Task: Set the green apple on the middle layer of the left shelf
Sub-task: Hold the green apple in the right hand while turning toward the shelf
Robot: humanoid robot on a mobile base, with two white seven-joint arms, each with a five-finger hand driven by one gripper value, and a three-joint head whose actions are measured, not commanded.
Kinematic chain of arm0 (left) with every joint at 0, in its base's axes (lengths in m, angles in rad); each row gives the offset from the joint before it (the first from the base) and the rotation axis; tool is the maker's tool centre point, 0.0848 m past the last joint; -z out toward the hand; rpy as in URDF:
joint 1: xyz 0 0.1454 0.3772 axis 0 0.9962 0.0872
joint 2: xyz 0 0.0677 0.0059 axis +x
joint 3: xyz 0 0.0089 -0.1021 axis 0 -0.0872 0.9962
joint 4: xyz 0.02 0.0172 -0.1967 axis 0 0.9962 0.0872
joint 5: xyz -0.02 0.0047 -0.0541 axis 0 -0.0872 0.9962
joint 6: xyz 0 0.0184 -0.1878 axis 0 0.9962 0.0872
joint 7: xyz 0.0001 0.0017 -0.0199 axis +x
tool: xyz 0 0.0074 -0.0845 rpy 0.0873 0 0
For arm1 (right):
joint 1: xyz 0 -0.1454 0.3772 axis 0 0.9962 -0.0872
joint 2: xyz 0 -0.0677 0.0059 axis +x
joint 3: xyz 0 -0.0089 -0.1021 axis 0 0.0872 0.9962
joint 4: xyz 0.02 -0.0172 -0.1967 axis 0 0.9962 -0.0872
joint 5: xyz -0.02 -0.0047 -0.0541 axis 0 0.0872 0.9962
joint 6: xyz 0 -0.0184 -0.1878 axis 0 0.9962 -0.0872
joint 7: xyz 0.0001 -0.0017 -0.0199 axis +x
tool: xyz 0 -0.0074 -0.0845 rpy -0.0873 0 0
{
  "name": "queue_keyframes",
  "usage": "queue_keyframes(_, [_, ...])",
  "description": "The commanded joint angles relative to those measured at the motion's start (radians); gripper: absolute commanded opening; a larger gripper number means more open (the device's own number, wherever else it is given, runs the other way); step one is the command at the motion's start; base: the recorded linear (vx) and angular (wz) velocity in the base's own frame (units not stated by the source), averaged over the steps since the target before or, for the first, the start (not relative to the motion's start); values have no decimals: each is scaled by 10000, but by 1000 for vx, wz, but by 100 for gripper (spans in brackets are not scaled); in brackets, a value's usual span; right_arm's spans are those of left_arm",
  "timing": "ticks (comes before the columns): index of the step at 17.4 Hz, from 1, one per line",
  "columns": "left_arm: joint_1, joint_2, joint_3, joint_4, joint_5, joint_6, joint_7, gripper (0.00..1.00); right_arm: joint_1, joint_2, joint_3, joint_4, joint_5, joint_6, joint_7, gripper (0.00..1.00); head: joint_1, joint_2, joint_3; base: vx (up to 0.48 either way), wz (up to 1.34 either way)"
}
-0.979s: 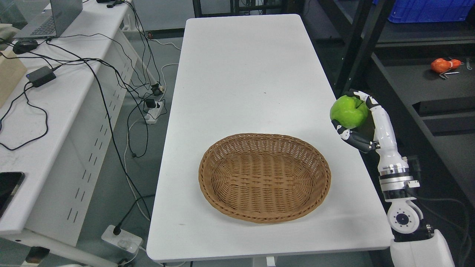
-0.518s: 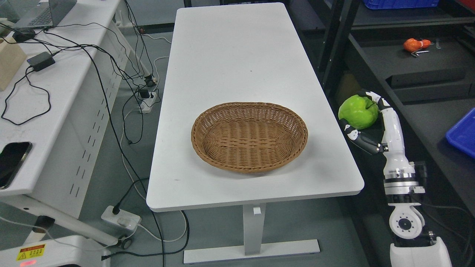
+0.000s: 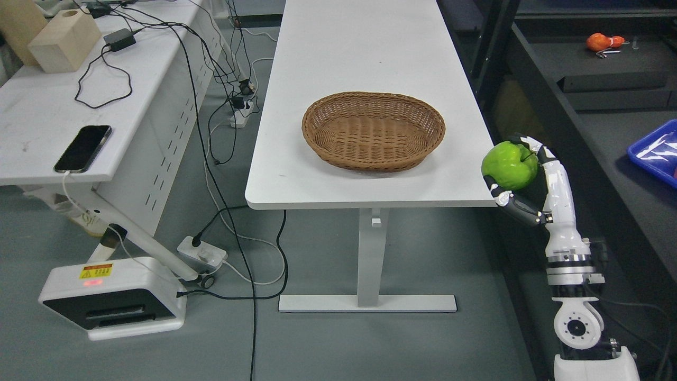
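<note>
— Green apple (image 3: pixel 510 165): where does it sit?
— In the right hand (image 3: pixel 521 177), whose fingers (image 3: pixel 515 203) curl around it from below and behind. It hangs in the air just off the right front corner of the white table (image 3: pixel 370 58), beside a dark shelf unit (image 3: pixel 582 95).

— What's on the table?
— A single oval wicker basket (image 3: pixel 373 129) with nothing in it, near the front edge.

— And the shelf?
— An orange object (image 3: pixel 604 41) far back, and a blue tray (image 3: pixel 656 151) at the right edge.

— The rest of the room?
— Grey floor. To the left, a white desk (image 3: pixel 47 121) carrying a phone (image 3: pixel 83 148), a wooden block (image 3: pixel 64 40) and a black power adapter (image 3: pixel 121 38), with cables trailing to a power strip (image 3: pixel 203 255). A white device (image 3: pixel 113 296) with a yellow warning label sits on the floor.
</note>
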Motion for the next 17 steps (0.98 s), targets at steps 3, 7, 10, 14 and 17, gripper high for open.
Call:
queue_keyframes(3, [-2, 175, 0, 13, 0, 6, -2, 100, 106, 353, 115, -75, 0, -120, 11, 0, 0, 0, 0, -393, 159])
queue_keyframes(7, [-2, 175, 0, -2, 0, 6, -2, 100, 198, 308, 115, -75, 0, -120, 57, 0, 0, 0, 0, -374, 83])
queue_keyframes(10, [-2, 175, 0, -2, 0, 6, -2, 100, 198, 308, 99, -75, 0, -120, 42, 0, 0, 0, 0, -357, 51])
queue_keyframes(14, [-2, 175, 0, -2, 0, 6, -2, 100, 213, 399, 115, -75, 0, -120, 42, 0, 0, 0, 0, -305, -157])
queue_keyframes(17, [-2, 175, 0, -2, 0, 6, 13, 100, 183, 339, 176, -60, 0, -135, 58, 0, 0, 0, 0, -267, -669])
